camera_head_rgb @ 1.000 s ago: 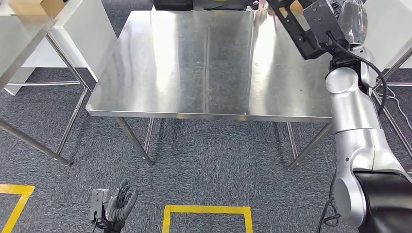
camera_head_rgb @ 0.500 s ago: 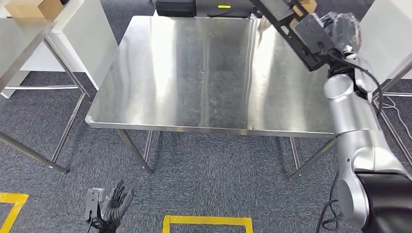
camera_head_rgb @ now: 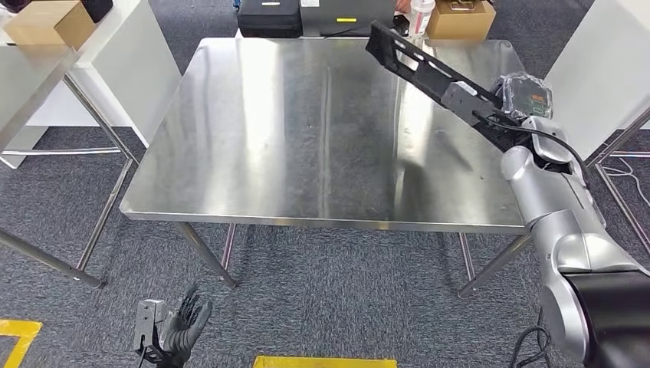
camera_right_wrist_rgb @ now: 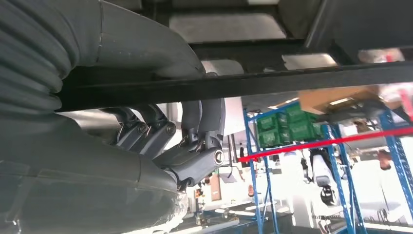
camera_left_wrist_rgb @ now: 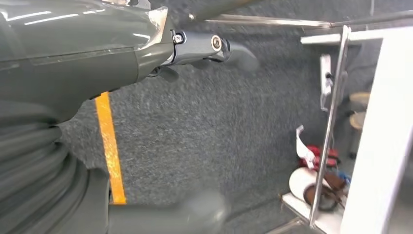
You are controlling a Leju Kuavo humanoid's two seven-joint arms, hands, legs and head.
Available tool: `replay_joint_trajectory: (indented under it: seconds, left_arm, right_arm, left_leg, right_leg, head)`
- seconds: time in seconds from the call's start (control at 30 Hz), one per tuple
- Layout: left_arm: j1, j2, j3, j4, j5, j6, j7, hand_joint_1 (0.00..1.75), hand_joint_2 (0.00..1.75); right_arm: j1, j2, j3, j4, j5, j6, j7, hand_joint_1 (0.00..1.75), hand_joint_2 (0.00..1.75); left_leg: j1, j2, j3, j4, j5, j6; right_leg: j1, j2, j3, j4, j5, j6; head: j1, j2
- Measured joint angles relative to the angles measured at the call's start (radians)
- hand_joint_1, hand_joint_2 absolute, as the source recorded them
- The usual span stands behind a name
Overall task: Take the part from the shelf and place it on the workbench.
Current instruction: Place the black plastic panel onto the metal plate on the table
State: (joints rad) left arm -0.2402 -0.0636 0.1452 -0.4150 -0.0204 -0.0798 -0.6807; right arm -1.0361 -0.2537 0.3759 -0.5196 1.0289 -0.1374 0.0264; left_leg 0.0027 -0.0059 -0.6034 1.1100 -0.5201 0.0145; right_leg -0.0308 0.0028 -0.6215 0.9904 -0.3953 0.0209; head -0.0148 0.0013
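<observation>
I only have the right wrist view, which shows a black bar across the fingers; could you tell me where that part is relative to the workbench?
Observer: In the head view the right hand holds the long black part in the air above the right side of the steel workbench, slanting up and away; its shadow lies on the top.
Operator: Thank you. Is anything lying on the bench beneath it?
Observer: Not on the visible top; a cardboard box and a black case sit beyond the far edge.
Operator: And where is the left hand?
Observer: The left hand hangs low over the grey carpet in front of the bench, holding nothing, fingers apart.
</observation>
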Motion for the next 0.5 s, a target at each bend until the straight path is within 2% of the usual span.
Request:
replay_joint_trajectory:
  seconds: [0.07, 0.1, 0.13, 0.17, 0.23, 0.27, 0.33, 0.37, 0.43, 0.47, 0.5]
  left_arm:
    - [-0.001, 0.001, 0.000, 0.000, 0.000, 0.000, -0.001, 0.00, 1.75]
    - [0.000, 0.001, 0.000, 0.000, -0.001, -0.001, -0.001, 0.00, 1.75]
    - [0.001, 0.001, 0.000, 0.000, -0.001, -0.001, -0.001, 0.00, 1.75]
    - [0.001, 0.001, 0.000, 0.000, -0.001, -0.001, -0.001, 0.00, 1.75]
    - [0.000, 0.003, 0.000, 0.000, -0.001, -0.001, -0.002, 0.00, 1.75]
    - [-0.001, 0.004, 0.000, 0.000, -0.002, -0.001, -0.002, 0.00, 1.75]
    - [-0.003, 0.005, 0.000, 0.000, -0.002, -0.003, -0.003, 0.00, 1.75]
    - [-0.004, 0.006, 0.000, 0.000, -0.002, -0.005, -0.004, 0.00, 1.75]
    - [-0.004, 0.006, -0.001, 0.000, 0.003, -0.016, -0.009, 0.00, 1.75]
    - [-0.004, 0.006, -0.001, 0.000, 0.005, -0.023, -0.013, 0.00, 1.75]
    - [-0.004, 0.006, -0.001, 0.000, 0.008, -0.029, -0.016, 0.00, 1.75]
  right_arm:
    - [0.006, 0.007, 0.012, 0.021, 0.019, -0.005, 0.006, 1.75, 1.75]
    - [0.013, 0.011, 0.018, 0.032, 0.031, -0.007, 0.012, 1.75, 1.75]
    - [0.023, 0.013, 0.024, 0.043, 0.043, -0.008, 0.019, 1.75, 1.75]
    - [0.034, 0.016, 0.030, 0.052, 0.054, -0.009, 0.027, 1.75, 1.75]
    - [0.051, 0.022, 0.041, 0.069, 0.080, -0.017, 0.041, 1.75, 1.75]
    - [0.057, 0.024, 0.048, 0.077, 0.094, -0.024, 0.048, 1.75, 1.75]
    - [0.064, 0.028, 0.059, 0.091, 0.119, -0.036, 0.060, 1.75, 1.75]
    - [0.069, 0.029, 0.065, 0.098, 0.130, -0.039, 0.065, 1.75, 1.75]
    - [0.082, 0.031, 0.076, 0.108, 0.152, -0.042, 0.075, 1.75, 1.75]
    - [0.087, 0.031, 0.083, 0.112, 0.162, -0.043, 0.080, 1.75, 1.75]
    - [0.092, 0.031, 0.089, 0.117, 0.170, -0.045, 0.084, 1.75, 1.75]
  left_leg:
    - [0.001, 0.002, -0.083, 0.129, -0.046, -0.007]
    - [0.002, 0.002, -0.120, 0.174, -0.057, -0.007]
    - [0.001, 0.002, -0.139, 0.184, -0.049, -0.004]
    - [0.001, 0.002, -0.139, 0.157, -0.019, 0.002]
    - [-0.004, 0.002, -0.095, 0.023, 0.072, 0.023]
    - [-0.009, 0.002, -0.069, -0.041, 0.098, 0.035]
    - [-0.016, 0.002, -0.037, -0.108, 0.107, 0.049]
    - [-0.018, 0.001, -0.030, -0.114, 0.101, 0.050]
    - [-0.014, 0.002, -0.013, -0.127, 0.115, 0.053]
    - [-0.011, 0.003, -0.006, -0.132, 0.119, 0.055]
    - [-0.009, 0.004, 0.001, -0.138, 0.120, 0.058]
  right_leg:
    - [0.003, 0.003, 0.003, 0.000, -0.006, -0.010]
    - [0.005, 0.005, 0.006, 0.000, -0.009, -0.013]
    - [0.007, 0.006, 0.011, 0.000, -0.013, -0.014]
    - [0.009, 0.006, 0.018, 0.000, -0.018, -0.014]
    - [0.012, 0.006, 0.033, -0.001, -0.028, -0.012]
    - [0.015, 0.007, 0.039, -0.002, -0.033, -0.009]
    - [0.019, 0.008, 0.044, -0.007, -0.039, -0.002]
    - [0.021, 0.008, 0.046, -0.009, -0.040, 0.002]
    - [0.024, 0.007, 0.044, -0.003, -0.048, 0.010]
    - [0.025, 0.006, 0.033, 0.021, -0.059, 0.011]
    - [0.026, 0.005, 0.009, 0.067, -0.077, 0.010]
  head:
    - [-0.003, 0.000]
    - [-0.003, 0.000]
    - [-0.003, 0.000]
    - [-0.004, 0.000]
    - [-0.004, 0.000]
    - [-0.003, 0.000]
    - [-0.003, 0.000]
    - [-0.003, 0.000]
    - [-0.003, 0.000]
    - [-0.002, 0.000]
    - [0.000, 0.000]
